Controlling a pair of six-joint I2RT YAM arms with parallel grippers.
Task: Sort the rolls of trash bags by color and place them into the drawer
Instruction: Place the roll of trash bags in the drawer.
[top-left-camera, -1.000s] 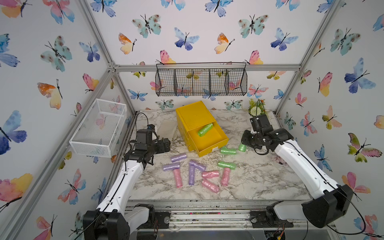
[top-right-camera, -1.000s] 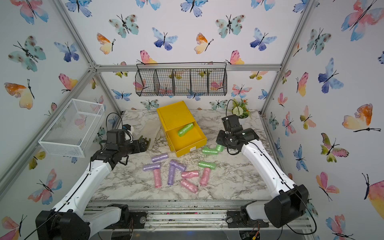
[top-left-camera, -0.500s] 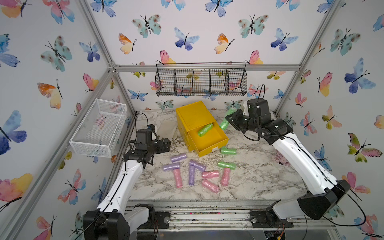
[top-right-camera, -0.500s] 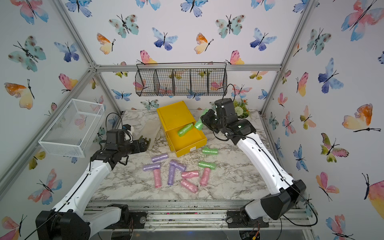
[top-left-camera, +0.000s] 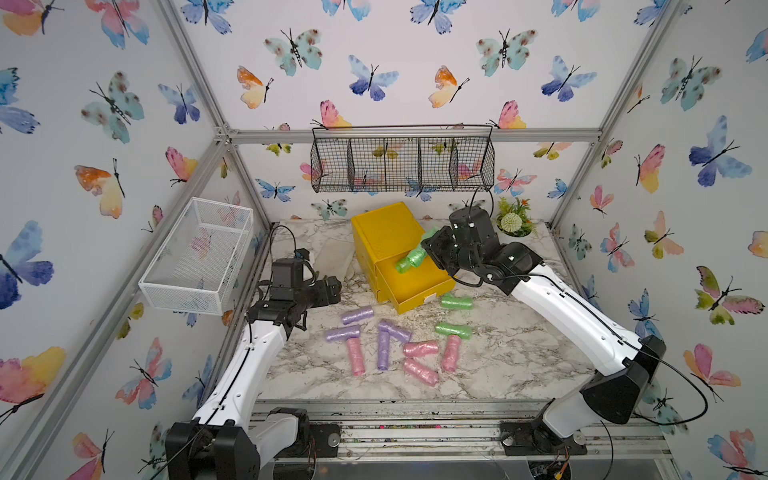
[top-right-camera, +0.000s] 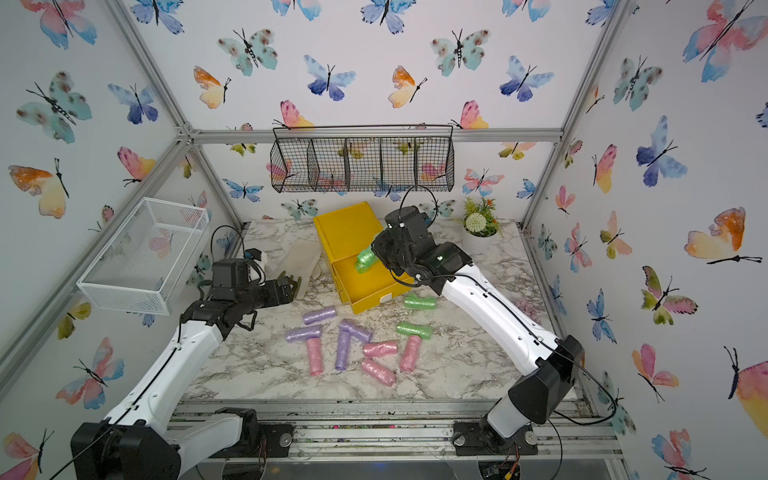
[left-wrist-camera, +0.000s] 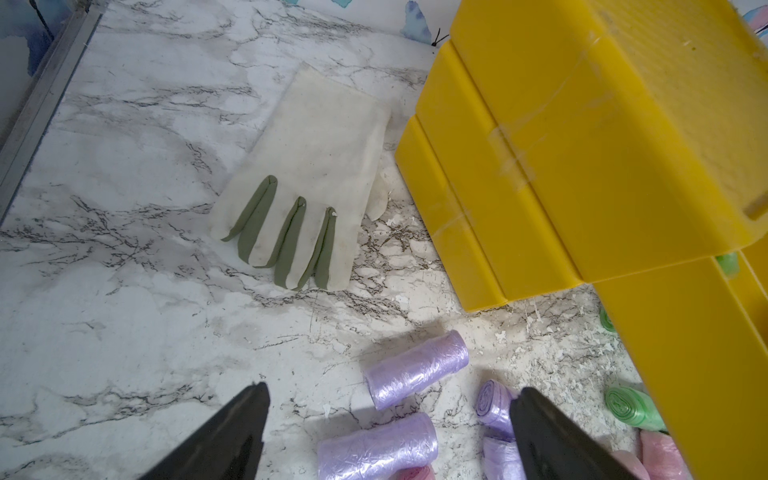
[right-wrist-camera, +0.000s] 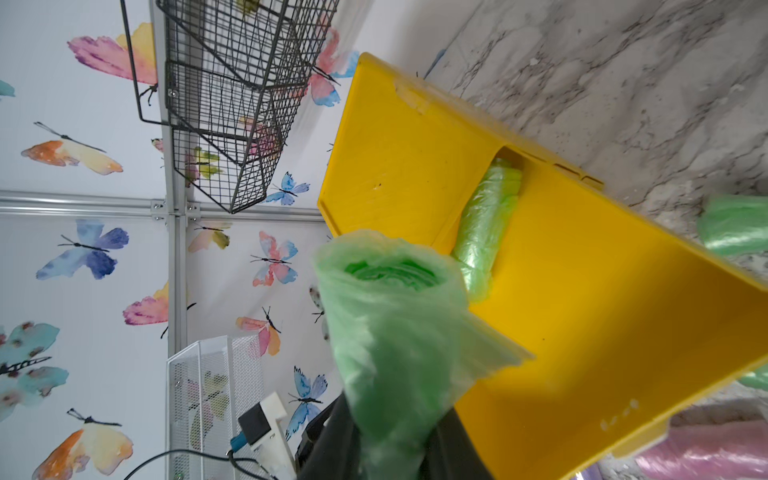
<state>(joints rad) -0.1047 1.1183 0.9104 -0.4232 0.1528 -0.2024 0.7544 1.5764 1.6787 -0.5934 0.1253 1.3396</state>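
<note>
The yellow drawer (top-left-camera: 419, 300) stands pulled out of its yellow cabinet (top-left-camera: 386, 232). One green roll (right-wrist-camera: 486, 224) lies at the drawer's inner end. My right gripper (top-left-camera: 429, 250) is shut on another green roll (right-wrist-camera: 395, 332) and holds it over the open drawer. On the marble in front lie two green rolls (top-left-camera: 456, 301), several purple rolls (top-left-camera: 357, 314) and several pink rolls (top-left-camera: 420, 348). My left gripper (left-wrist-camera: 390, 390) hangs open and empty over the purple rolls (left-wrist-camera: 415, 370), left of the drawer; in a top view the left gripper (top-right-camera: 293, 286) is off the table.
A cream glove (left-wrist-camera: 316, 174) with green fingers lies flat left of the cabinet. A white wire basket (top-left-camera: 199, 253) hangs on the left wall, a black wire basket (top-left-camera: 401, 164) on the back wall. A small potted plant (top-left-camera: 513, 220) stands at the back right.
My right gripper closed on a green roll on the table right of the drawer, then carried it up and left to above the open drawer. The left arm has stayed put.
</note>
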